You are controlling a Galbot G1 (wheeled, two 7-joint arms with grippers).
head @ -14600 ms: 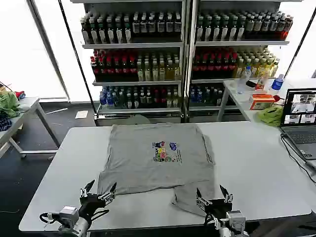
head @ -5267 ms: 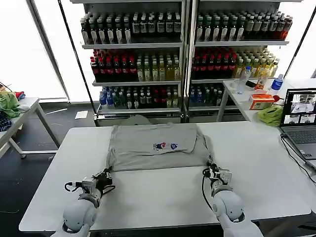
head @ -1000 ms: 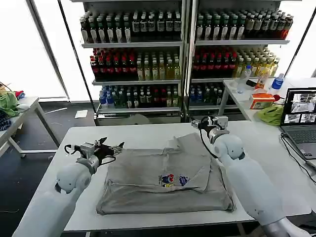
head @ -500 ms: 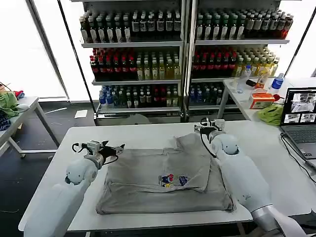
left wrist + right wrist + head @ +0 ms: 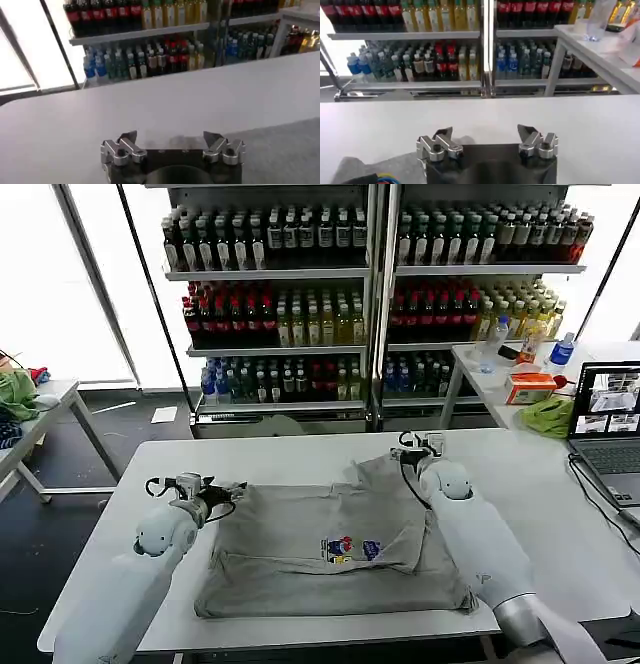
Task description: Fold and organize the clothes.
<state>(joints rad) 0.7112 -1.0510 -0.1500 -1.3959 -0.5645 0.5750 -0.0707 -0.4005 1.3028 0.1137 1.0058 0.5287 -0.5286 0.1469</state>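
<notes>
Folded shirt on my table, both my grippers empty.

The light grey cotton T-shirt (image 5: 335, 549) lies mid-table; my left gripper (image 5: 222, 489) and right gripper (image 5: 412, 446) gape wide at its far corners. Behind, drink shelves (image 5: 275, 304) hold bottles.

T-shirt (image 5: 330, 539) now folded, both grippers moved to far corners

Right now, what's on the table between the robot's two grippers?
In the head view, the folded grey T-shirt spreads between the left gripper and the right gripper.
</notes>
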